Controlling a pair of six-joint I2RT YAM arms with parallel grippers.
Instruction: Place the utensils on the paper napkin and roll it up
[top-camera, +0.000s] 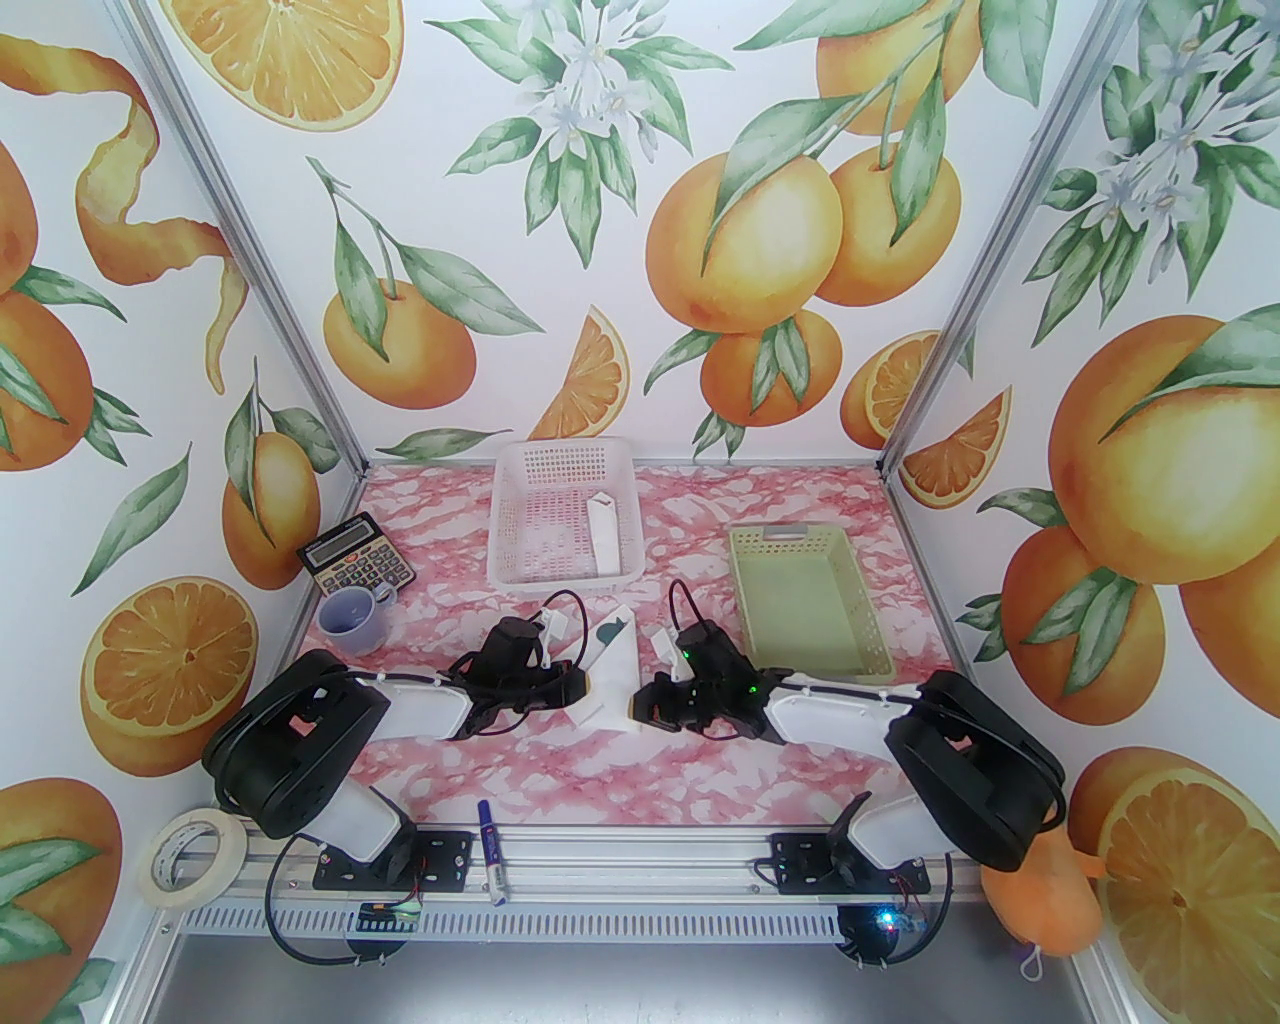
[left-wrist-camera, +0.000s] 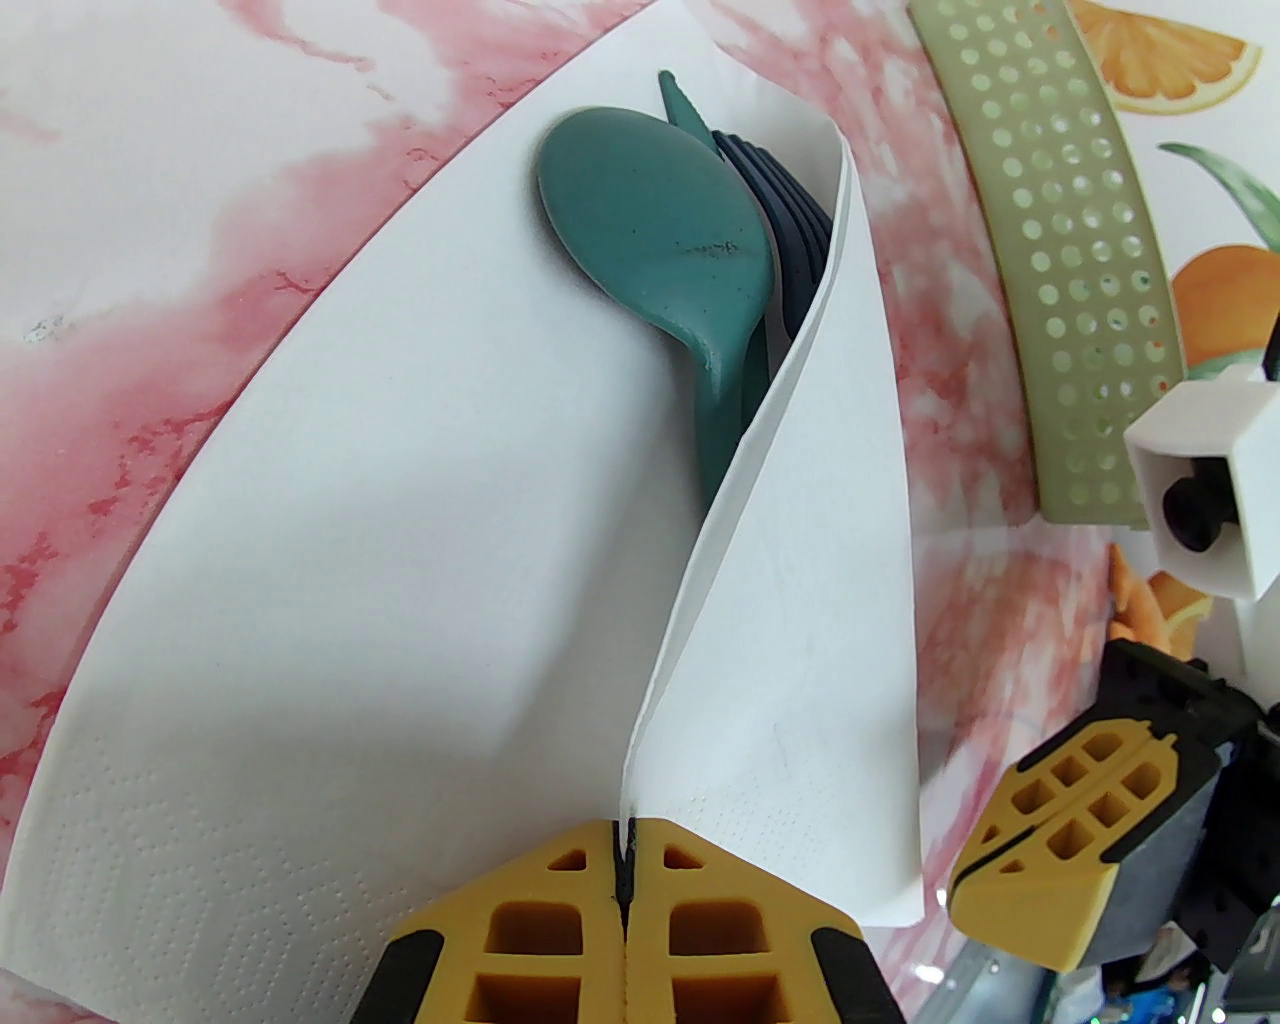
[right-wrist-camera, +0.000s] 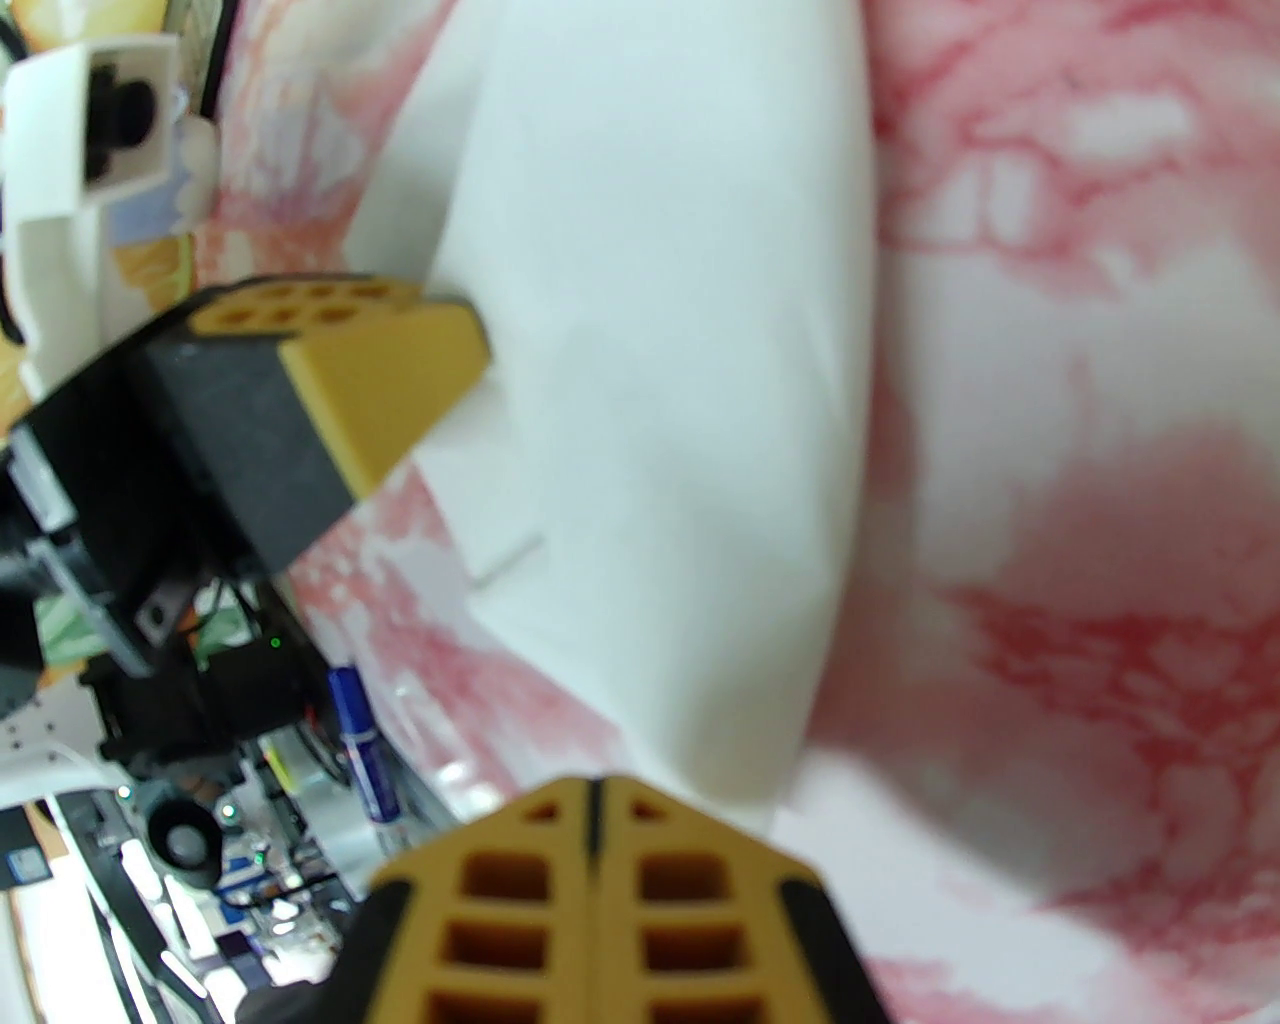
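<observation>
Left gripper (left-wrist-camera: 624, 848): clamped shut on napkin (left-wrist-camera: 350, 600) edge, fold lifted over utensils (left-wrist-camera: 655, 235) lying ahead of it, half tucked inside. Right gripper (right-wrist-camera: 594, 792): closed, holding nothing, tips just beside napkin's near corner, to left gripper's right.

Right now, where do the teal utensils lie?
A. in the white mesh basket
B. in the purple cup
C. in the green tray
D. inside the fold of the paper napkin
D: in the left wrist view the spoon and the other utensils lie on the paper napkin, in the crease where one flap is lifted up beside them.
</observation>
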